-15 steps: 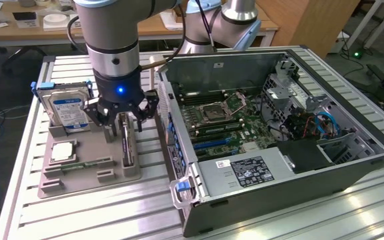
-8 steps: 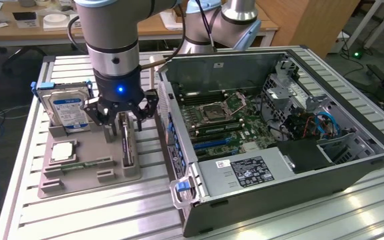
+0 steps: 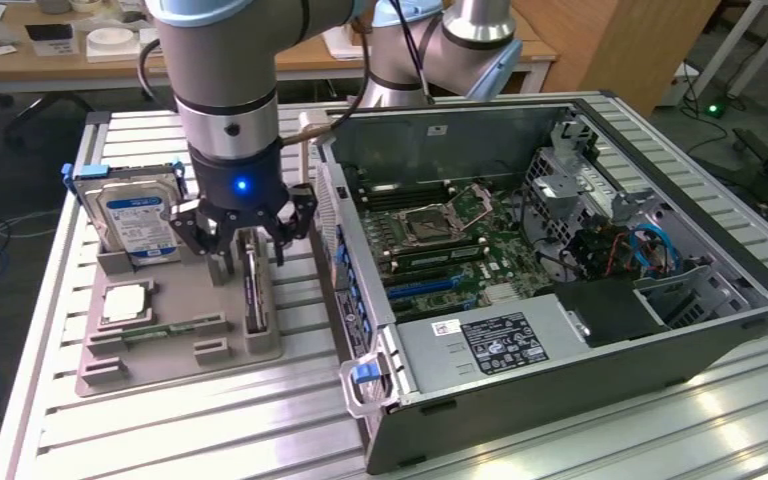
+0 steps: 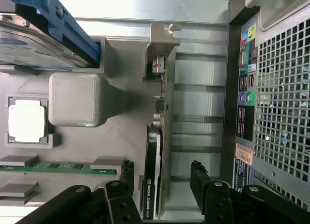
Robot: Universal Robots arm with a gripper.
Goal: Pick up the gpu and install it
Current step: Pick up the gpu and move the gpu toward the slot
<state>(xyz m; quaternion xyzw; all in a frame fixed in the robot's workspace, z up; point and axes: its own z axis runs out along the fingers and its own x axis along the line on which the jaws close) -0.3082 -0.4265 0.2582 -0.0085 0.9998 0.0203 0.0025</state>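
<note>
Gripper: your black multi-fingered gripper (image 3: 244, 248) stood spread wide, holding nothing.
Card: the thin, dark, rectangular gpu (image 4: 152, 185) with its grey metal edge stood on edge between the fingers (image 4: 127, 178), clear of both.
Tray: the grey plastic tray (image 3: 157, 355) lay beneath the hand, carrying the card.
Case: the open black metal computer case (image 3: 558, 340) stood just beside the hand.
</note>
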